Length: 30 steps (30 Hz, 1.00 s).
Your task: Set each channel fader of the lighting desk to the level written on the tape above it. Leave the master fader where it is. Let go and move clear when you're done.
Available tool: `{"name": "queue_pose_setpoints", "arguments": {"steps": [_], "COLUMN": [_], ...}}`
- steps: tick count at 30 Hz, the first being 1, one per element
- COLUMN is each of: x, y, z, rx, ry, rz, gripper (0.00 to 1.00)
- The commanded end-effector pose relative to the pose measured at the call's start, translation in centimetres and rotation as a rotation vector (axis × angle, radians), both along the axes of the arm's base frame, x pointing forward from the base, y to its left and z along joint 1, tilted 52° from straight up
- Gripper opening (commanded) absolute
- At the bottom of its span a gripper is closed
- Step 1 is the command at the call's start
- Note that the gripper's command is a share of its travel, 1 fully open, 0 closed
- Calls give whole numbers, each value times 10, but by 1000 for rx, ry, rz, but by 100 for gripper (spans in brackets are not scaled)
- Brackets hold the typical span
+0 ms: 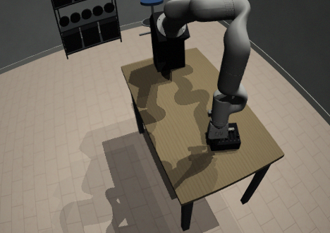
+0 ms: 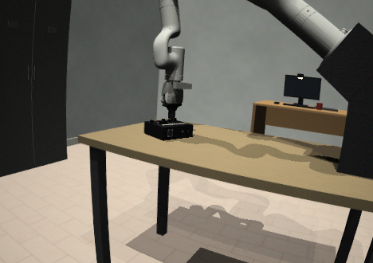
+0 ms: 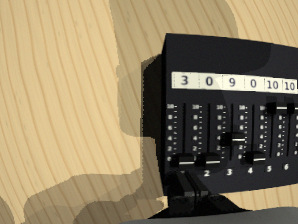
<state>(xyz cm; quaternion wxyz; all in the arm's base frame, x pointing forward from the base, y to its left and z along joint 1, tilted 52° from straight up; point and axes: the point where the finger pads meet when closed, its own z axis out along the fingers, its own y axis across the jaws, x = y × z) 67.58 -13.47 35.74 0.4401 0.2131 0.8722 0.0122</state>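
The black lighting desk (image 1: 225, 146) (image 2: 157, 131) (image 3: 215, 55) stands on the table. In the wrist view its tape (image 3: 218, 81) reads 3, 0, 9, 0, 10, 10. The fader 1 knob (image 3: 186, 161) and fader 2 knob (image 3: 210, 161) sit near 0. The fader 3 knob (image 3: 235, 140) is between 2 and 4. The fader 4 knob (image 3: 256, 158) is near 0. The fader 5 knob (image 3: 278, 107) and fader 6 knob (image 3: 292, 107) are near 10. The master fader is outside the wrist view. My gripper (image 2: 171, 119) (image 3: 183, 188) is shut and empty, low at the desk's near edge below fader 1, hiding its number.
The wooden table (image 1: 169, 126) (image 2: 239, 170) bears the desk near one end and stands by the arm's black pedestal (image 1: 169, 53) (image 2: 355, 138). Shadows of the arm cross the tabletop. A shelf rack, a blue stool, a cabinet and a computer desk stand away from the table.
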Motion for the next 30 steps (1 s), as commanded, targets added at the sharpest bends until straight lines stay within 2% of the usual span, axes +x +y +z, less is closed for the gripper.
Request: {"name": "queue_pose_setpoints", "arguments": {"steps": [1,30], "x": [0,-6], "y": [0,5], "z": [0,-9], "rx": [0,0], "ry": [-1,-1], "rz": [0,0], "gripper": [0,0]}}
